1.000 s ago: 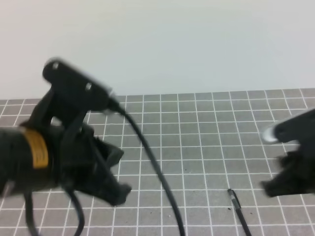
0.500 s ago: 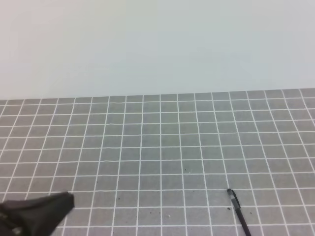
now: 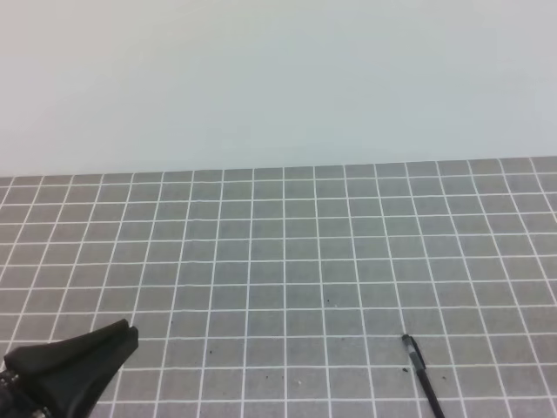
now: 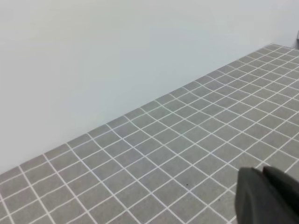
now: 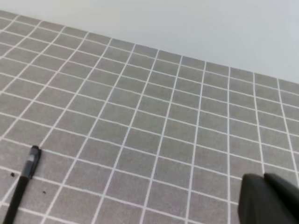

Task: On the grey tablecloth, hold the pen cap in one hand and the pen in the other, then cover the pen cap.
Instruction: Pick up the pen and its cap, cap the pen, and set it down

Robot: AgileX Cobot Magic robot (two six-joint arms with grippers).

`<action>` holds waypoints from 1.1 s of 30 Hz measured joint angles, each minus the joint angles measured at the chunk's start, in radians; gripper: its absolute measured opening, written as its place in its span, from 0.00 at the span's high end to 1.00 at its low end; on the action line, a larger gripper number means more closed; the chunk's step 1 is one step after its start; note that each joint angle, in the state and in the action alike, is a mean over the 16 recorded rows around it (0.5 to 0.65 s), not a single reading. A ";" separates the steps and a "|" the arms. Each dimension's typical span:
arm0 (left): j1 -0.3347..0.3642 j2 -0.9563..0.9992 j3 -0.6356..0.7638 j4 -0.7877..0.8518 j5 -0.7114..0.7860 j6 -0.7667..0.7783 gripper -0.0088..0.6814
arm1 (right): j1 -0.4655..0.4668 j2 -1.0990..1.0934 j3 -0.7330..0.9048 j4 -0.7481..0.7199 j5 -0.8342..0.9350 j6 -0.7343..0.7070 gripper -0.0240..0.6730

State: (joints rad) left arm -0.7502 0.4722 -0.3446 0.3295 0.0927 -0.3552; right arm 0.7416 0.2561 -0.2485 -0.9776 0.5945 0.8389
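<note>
The pen [image 3: 422, 374] lies on the grey tablecloth [image 3: 287, 261] at the lower right, a thin black stick running off the bottom edge. Its far end [image 3: 409, 346] is thicker, with a grey patch; it may be the pen cap seated on the pen, I cannot tell. No separate pen cap shows. The pen also lies at the lower left of the right wrist view [image 5: 24, 179]. A black part of my left gripper [image 3: 87, 361] pokes in at the bottom left, far from the pen. Only a dark finger edge shows in the left wrist view [image 4: 266, 196] and in the right wrist view [image 5: 268, 198].
A plain pale wall [image 3: 278, 78] rises behind the cloth's far edge. A few small dark specks [image 3: 328, 303] dot the cloth near the pen.
Both arms, which filled the left and right of the view a second ago, have pulled back. The right arm is gone from the exterior view; the left shows only at the bottom left. The pen has not moved.
</note>
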 joint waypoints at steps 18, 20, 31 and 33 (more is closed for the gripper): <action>0.102 -0.102 0.021 -0.049 0.013 -0.010 0.99 | 0.000 0.000 0.000 -0.012 0.006 0.002 0.97; 0.155 -0.146 0.042 -0.077 0.013 -0.015 0.99 | 0.000 0.000 0.000 -0.012 0.008 0.002 0.97; 0.523 -0.415 0.257 -0.273 0.031 -0.040 0.99 | 0.000 0.000 0.000 -0.013 0.016 0.002 0.97; 0.578 -0.444 0.292 -0.295 0.061 -0.040 0.99 | 0.000 0.000 0.000 -0.013 0.017 0.002 0.97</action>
State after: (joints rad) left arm -0.1726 0.0282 -0.0529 0.0343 0.1538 -0.3952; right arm 0.7416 0.2561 -0.2482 -0.9903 0.6119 0.8406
